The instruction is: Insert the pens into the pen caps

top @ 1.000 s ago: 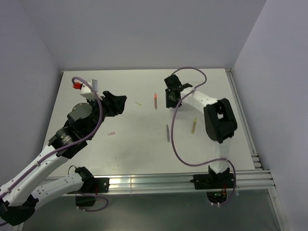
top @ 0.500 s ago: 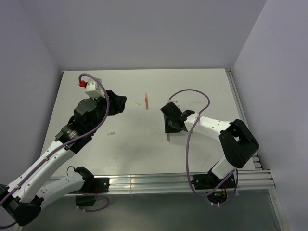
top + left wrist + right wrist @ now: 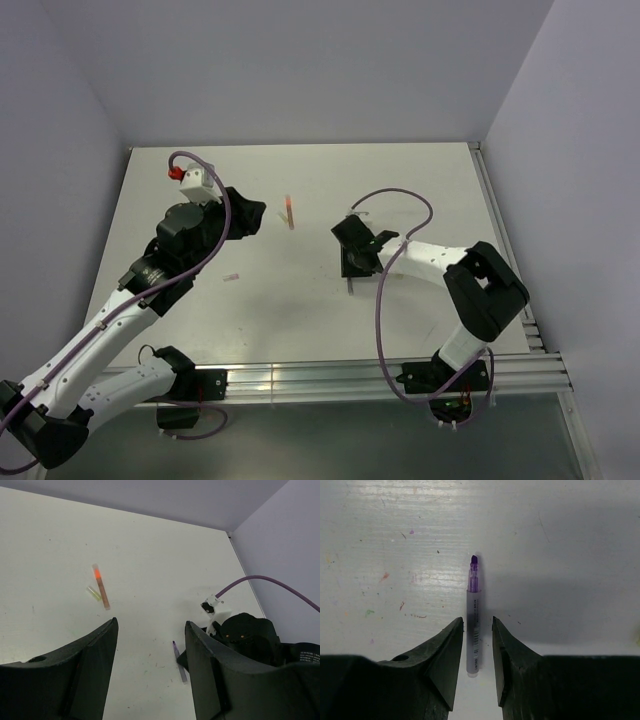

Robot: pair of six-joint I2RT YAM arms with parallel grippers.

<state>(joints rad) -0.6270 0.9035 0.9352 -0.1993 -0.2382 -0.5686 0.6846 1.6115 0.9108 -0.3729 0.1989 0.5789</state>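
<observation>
My left hand (image 3: 150, 630) hangs above the table (image 3: 420, 180) with its fingers spread wide and nothing between them. The lilac-pink cap (image 3: 232, 277) lies near it, on the side toward my base. Ahead of the hand lies the orange-red pen (image 3: 101, 587), with the cream-yellow cap (image 3: 93, 593) just beside it, so close that I cannot tell whether they touch. If I come down there, one finger could knock the cap away or pinch pen and cap together.

Further right, my right hand (image 3: 478, 621) is low over the table. Its fingers are drawn narrow and straddle the rear end of the dark purple pen (image 3: 473, 605), seemingly not yet touching it. The pen's tip points away from me and it sits slightly nearer one finger. I judge the main danger is here: an uneven squeeze could roll or swivel the thin barrel, and a grip this far back would leave the tip free to droop or swing. A tilted pen would miss the cap's small mouth and push the cap across the table.
</observation>
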